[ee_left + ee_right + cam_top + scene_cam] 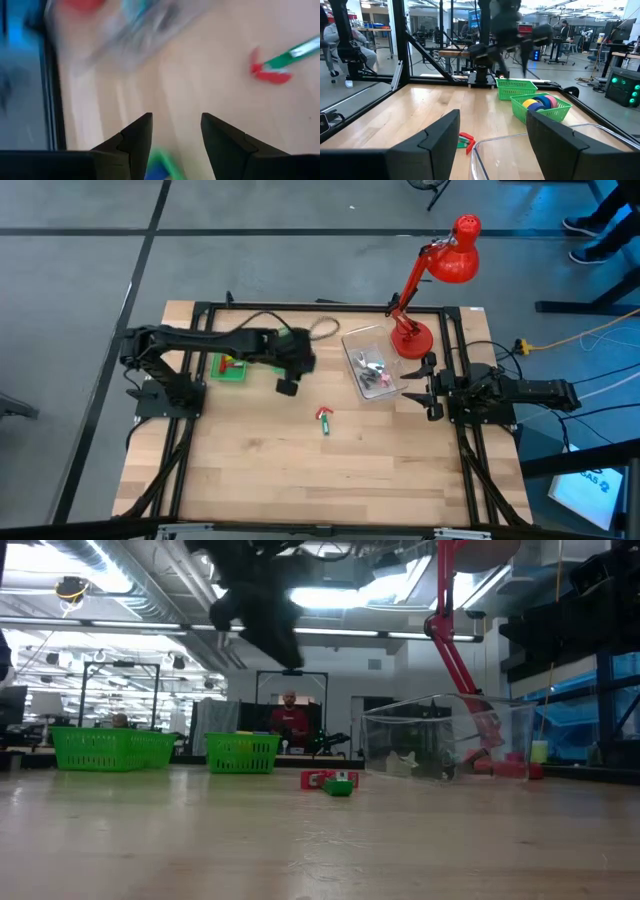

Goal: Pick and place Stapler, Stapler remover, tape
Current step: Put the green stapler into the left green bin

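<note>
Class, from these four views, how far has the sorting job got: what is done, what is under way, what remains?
Done: the tape rolls lie in a green bin.
In hand: the left gripper is open and empty above the table, between the bins and the red-and-green item.
Left: that item lies loose on the wood, and small items sit in the clear container. The right gripper waits open.
</note>
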Available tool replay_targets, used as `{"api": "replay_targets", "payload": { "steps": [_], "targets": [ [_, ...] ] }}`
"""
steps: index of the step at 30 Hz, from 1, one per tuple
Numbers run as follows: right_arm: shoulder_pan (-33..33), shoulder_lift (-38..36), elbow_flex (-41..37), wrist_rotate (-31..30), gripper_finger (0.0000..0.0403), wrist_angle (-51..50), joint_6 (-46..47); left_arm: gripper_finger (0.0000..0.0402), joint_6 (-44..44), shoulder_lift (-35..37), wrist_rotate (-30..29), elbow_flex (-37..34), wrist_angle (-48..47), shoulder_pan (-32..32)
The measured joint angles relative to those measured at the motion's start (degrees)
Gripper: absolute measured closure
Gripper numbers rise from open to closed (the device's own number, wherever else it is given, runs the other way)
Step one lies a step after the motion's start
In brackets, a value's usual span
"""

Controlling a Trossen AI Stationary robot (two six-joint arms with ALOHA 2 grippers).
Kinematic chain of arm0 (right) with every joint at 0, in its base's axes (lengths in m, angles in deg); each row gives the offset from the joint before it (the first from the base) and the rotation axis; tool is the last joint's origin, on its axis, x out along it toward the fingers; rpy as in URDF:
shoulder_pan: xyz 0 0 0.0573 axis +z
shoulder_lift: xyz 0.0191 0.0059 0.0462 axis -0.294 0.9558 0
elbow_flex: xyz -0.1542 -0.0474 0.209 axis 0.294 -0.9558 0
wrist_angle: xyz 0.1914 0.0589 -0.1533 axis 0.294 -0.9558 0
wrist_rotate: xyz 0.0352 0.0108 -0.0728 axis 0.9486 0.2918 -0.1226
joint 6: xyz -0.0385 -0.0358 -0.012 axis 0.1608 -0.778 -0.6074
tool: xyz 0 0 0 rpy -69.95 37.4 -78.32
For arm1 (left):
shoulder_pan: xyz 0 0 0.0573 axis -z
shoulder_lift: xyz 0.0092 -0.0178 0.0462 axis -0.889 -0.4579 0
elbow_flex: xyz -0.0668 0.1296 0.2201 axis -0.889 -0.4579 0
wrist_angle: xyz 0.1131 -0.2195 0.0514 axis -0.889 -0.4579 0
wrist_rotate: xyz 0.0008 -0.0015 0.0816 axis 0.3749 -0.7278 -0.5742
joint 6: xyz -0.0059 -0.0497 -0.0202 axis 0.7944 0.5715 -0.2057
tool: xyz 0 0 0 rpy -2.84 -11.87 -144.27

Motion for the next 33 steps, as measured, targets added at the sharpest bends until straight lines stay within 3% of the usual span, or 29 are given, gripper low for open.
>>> {"api": "replay_targets", "payload": {
  "steps": [5,9,12,22,33],
  "targets": [
    [0.0,0.0,0.0,0.0,0.0171,0.0,0.0,0.0237,-18.8,-4.3,6.5,0.7,8.7,4.2],
    [0.0,0.0,0.0,0.0,0.0171,0.0,0.0,0.0238,-32.8,-7.9,10.7,0.7,9.2,6.1],
    [0.0,0.0,0.0,0.0,0.0171,0.0,0.0,0.0238,-38.7,-10.2,11.7,0.7,9.8,7.5],
    [0.0,0.0,0.0,0.0,0.0171,0.0,0.0,0.0245,-41.2,-15.8,24.1,0.7,15.2,11.0],
    [0.0,0.0,0.0,0.0,0.0171,0.0,0.0,0.0249,-42.2,-23.8,24.0,0.7,20.2,11.7]
  ]
}}
